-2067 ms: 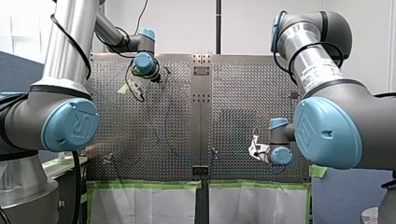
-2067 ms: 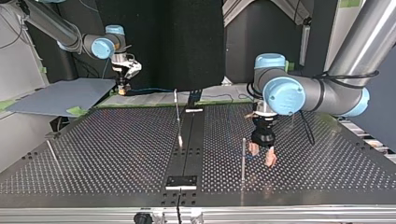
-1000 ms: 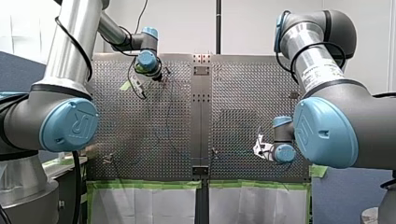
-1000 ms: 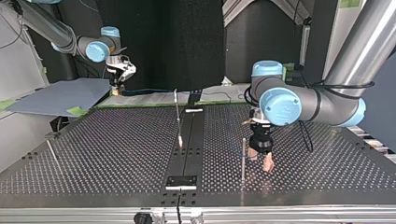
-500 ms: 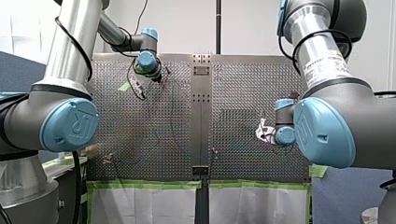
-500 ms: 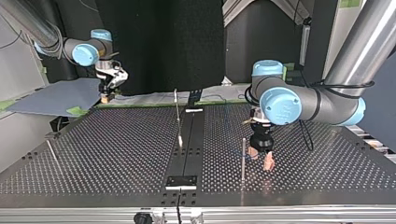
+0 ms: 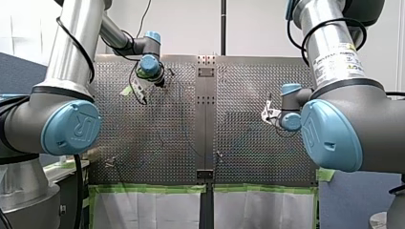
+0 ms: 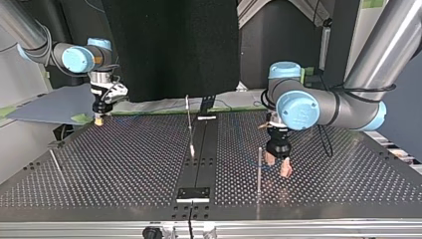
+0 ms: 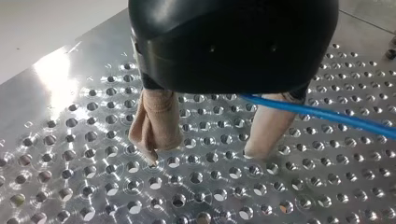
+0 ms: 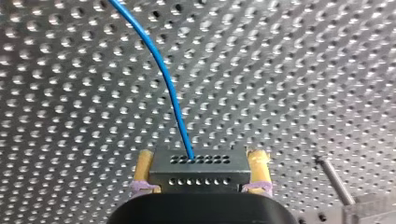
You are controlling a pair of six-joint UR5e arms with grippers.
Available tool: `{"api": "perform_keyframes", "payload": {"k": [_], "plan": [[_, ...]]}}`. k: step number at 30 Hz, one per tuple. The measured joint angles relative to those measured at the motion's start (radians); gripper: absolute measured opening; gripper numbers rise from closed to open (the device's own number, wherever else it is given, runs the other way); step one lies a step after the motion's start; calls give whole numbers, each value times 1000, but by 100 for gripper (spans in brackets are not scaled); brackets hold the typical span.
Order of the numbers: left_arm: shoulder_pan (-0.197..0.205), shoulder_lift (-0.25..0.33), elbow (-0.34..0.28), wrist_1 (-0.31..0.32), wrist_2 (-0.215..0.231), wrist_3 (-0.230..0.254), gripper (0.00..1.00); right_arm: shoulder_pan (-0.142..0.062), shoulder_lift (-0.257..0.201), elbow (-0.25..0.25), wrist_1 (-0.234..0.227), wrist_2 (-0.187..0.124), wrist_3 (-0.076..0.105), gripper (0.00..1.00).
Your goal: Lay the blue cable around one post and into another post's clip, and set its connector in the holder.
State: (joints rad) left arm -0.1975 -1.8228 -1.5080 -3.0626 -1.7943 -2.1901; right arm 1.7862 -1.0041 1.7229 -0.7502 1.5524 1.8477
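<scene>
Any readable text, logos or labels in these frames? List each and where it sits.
"UR": embossed logo on my left arm's blue joint cap.
Logo on my right arm's blue cap: too oblique to read.
White label on my right arm's silver tube: print too small to read.
Top and wrist views: none.
</scene>
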Motion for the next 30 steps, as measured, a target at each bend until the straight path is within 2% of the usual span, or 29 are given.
{"api": "perform_keyframes", "payload": {"k": [7, 14, 20, 25, 30], "plan": [[2, 0, 0, 3, 1, 3, 100, -11, -40, -2, 4, 35, -7, 19], [8, 0, 0, 6, 2, 1, 100, -26, -105, 3, 44, 72, -42, 19], [11, 0, 0, 8, 3, -4, 100, -35, -161, 3, 48, 80, -63, 19], [9, 0, 0, 8, 5, 0, 100, -69, -205, -3, 60, 105, -101, 19], [8, 0, 0, 8, 16, 1, 100, -121, -221, -22, 75, 115, -153, 19]]}}
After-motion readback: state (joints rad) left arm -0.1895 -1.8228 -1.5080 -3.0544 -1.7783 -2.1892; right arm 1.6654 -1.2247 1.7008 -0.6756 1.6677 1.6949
